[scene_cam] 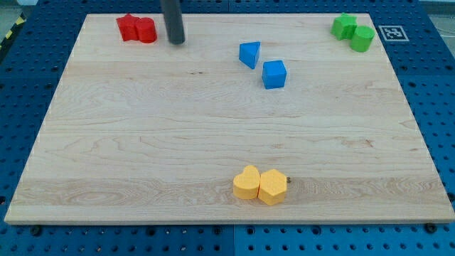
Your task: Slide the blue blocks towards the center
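My tip (175, 41) was seen near the top edge of the wooden surface (142, 142), well left of the blue triangular block (249, 54) and blue cube (274, 74); no fingers were fitted.

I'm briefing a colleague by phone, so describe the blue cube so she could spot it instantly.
On the wooden board, look in the upper half, slightly right of middle, where two blue blocks sit close together. The blue cube is the lower right one; its neighbour, the blue triangular block, is wedge-shaped.

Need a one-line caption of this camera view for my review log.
My tip is moving near the red blocks, left of the two blue blocks; green blocks top right, yellow blocks bottom.
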`<move>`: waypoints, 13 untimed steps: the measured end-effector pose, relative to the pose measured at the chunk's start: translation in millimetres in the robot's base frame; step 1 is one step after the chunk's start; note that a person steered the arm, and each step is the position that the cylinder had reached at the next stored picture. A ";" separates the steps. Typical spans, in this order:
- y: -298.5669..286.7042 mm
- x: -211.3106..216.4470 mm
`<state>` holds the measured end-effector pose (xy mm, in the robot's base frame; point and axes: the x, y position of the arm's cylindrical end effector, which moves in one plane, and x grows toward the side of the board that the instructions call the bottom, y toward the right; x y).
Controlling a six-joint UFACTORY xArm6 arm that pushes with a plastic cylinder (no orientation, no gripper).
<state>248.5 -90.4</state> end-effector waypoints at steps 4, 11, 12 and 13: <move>154.6 65.4; 130.8 114.2; 132.4 129.5; 133.6 90.1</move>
<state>338.5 43.2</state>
